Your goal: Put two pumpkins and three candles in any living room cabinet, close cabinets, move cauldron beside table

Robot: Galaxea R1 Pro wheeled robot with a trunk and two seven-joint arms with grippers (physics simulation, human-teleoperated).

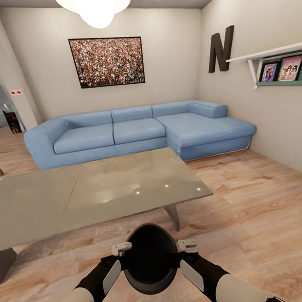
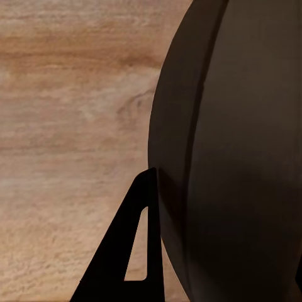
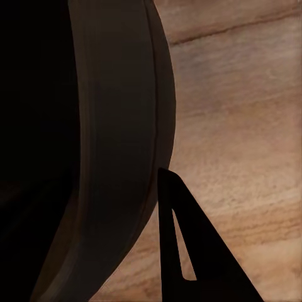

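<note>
At the bottom centre of the head view, the cauldron [image 1: 151, 258] is being pinched between the left gripper [image 1: 116, 261] and right gripper [image 1: 185, 255], just short of the table [image 1: 95, 193], and could be dropped if either side's pressure slackens.

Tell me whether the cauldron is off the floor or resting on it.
Off the floor, apparently: the cauldron sits pressed between both arms, near the table. No contact with the floorboards is visible.

Bright ceiling lamp [image 1: 94, 6], sharp pics.
</note>
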